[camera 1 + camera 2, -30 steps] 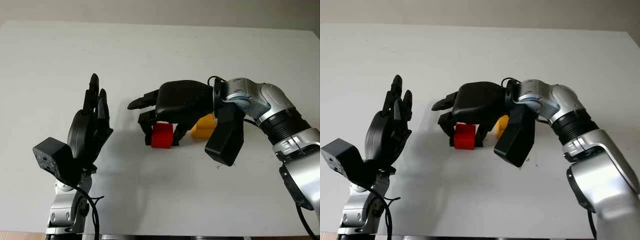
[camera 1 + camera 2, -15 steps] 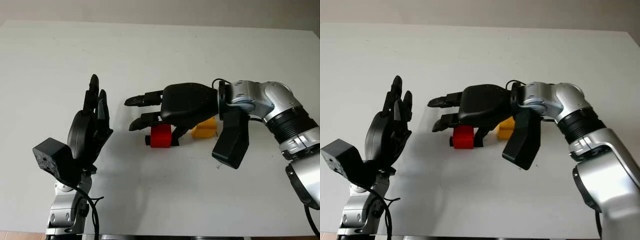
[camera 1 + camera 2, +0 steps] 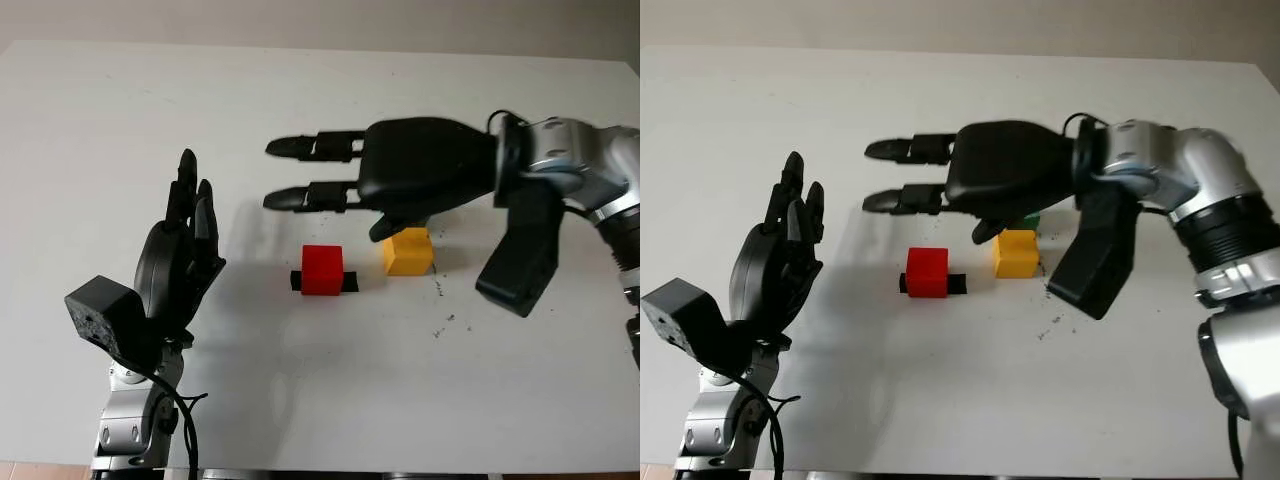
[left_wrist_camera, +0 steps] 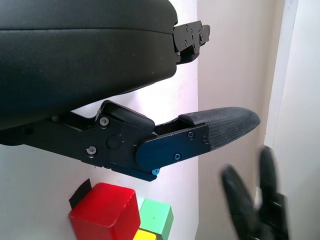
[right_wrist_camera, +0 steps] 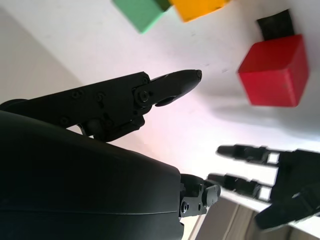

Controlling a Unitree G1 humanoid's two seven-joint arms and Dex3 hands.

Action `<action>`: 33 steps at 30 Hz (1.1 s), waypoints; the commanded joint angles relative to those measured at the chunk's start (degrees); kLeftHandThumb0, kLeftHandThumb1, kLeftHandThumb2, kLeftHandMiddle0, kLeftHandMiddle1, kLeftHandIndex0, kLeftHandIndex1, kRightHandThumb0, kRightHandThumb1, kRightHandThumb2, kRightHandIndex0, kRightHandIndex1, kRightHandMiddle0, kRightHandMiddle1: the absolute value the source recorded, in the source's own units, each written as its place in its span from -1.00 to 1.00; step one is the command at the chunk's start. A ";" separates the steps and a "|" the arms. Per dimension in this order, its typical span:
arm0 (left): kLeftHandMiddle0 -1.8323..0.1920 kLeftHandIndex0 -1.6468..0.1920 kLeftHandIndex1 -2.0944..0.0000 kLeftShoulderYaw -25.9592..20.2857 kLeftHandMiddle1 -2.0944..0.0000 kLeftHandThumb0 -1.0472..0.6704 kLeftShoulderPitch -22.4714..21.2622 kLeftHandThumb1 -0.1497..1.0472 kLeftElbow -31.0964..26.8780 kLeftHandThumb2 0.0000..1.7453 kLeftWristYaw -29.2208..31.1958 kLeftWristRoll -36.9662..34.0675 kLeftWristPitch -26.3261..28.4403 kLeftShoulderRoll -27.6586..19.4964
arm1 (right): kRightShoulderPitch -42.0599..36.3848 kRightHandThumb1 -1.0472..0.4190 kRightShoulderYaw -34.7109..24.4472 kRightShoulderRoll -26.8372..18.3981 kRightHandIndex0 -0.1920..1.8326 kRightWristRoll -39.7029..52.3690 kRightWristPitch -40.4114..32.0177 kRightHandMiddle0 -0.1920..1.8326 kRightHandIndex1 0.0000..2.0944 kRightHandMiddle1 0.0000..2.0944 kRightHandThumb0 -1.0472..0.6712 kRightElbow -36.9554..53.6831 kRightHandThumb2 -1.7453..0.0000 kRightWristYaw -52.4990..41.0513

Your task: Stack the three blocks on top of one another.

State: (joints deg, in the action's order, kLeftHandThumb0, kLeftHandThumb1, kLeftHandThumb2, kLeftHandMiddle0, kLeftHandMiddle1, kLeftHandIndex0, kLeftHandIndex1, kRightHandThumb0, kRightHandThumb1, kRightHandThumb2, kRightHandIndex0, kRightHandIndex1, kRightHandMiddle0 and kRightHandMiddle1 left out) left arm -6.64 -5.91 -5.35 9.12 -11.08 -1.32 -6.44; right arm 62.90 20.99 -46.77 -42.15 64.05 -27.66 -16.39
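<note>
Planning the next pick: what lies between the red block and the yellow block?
Bare white table, in both eye views: the red block and yellow block stand apart, with black tape beside the red one.

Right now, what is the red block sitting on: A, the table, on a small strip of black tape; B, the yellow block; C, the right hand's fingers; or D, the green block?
A: the red block sits on the white table with black tape showing from under it, apart from the yellow block, and the right hand is open above.

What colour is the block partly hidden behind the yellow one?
Green block, best seen in the right wrist view, beside the yellow block.
</note>
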 commanded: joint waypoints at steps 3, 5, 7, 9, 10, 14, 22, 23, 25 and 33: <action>0.97 0.98 0.95 0.02 0.95 -0.69 0.46 1.00 -0.37 -0.21 0.03 0.01 -0.14 0.13 | -1.66 -0.89 -4.08 -4.61 -0.92 2.16 -1.30 -0.73 -0.95 -0.81 -0.33 4.64 0.95 -1.36; 0.97 0.98 0.95 0.09 0.95 -0.69 0.38 1.00 -0.36 -0.20 -0.01 0.20 -0.08 0.05 | -2.33 -0.85 -6.26 -6.48 -0.88 2.68 -0.44 -0.67 -0.93 -0.79 -0.33 4.87 0.96 -0.20; 0.97 0.98 0.95 0.14 0.95 -0.70 0.21 1.00 -0.24 -0.21 -0.19 0.51 -0.15 0.04 | -3.09 -0.80 -8.11 -8.57 -0.87 2.55 -0.15 -0.68 -0.93 -0.81 -0.39 5.29 0.96 0.43; 0.97 0.97 0.95 0.13 0.95 -0.70 0.06 1.00 -0.10 -0.21 -0.19 0.58 -0.20 0.02 | -3.87 -0.81 -9.42 -10.36 -0.87 2.03 -0.28 -0.67 -0.94 -0.81 -0.41 6.12 0.95 0.47; 0.97 0.97 0.95 0.09 0.95 -0.70 0.03 1.00 -0.04 -0.21 -0.04 0.48 -0.21 -0.06 | -4.31 -0.80 -9.86 -11.36 -0.87 2.00 -0.56 -0.66 -0.93 -0.81 -0.42 6.79 0.95 -0.08; 0.97 0.97 0.94 0.01 0.95 -0.69 -0.05 1.00 -0.08 -0.20 0.09 0.35 -0.10 -0.15 | -5.54 -0.81 -10.25 -14.02 -0.87 3.62 -2.56 -0.65 -0.94 -0.82 -0.42 9.53 0.94 -4.22; 0.96 0.96 0.94 -0.03 0.95 -0.69 -0.41 1.00 0.03 -0.19 -0.03 0.42 -0.10 -0.18 | -8.18 -0.88 -10.77 -14.82 -0.87 5.58 -3.08 -0.60 -0.95 -0.84 -0.41 10.28 0.93 -6.65; 0.96 0.96 0.94 -0.07 0.95 -0.69 -0.41 1.00 0.07 -0.19 -0.04 0.40 -0.09 -0.18 | -8.46 -0.87 -10.62 -14.78 -0.87 5.96 -2.80 -0.60 -0.95 -0.84 -0.41 9.82 0.93 -6.69; 0.95 0.96 0.95 -0.11 0.95 -0.69 -0.39 1.00 0.09 -0.19 -0.09 0.39 -0.08 -0.16 | -8.81 -0.87 -10.49 -14.72 -0.86 5.90 -2.34 -0.59 -0.94 -0.85 -0.39 9.27 0.94 -6.47; 0.96 0.97 0.95 -0.08 0.95 -0.70 -0.33 1.00 0.23 -0.19 0.18 0.35 -0.39 -0.22 | -10.87 -0.87 -8.27 -13.19 -0.87 4.14 -2.79 -0.58 -0.95 -0.88 -0.36 7.96 0.94 -7.44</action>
State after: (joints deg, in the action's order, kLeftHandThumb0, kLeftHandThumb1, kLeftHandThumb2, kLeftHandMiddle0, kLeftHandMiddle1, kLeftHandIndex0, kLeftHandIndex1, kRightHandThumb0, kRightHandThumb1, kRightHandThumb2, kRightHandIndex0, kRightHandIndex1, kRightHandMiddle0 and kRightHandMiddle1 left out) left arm -6.69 -5.96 -5.21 9.12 -10.86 -1.30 -6.52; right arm 52.61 12.34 -60.23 -38.43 61.67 -19.75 -23.55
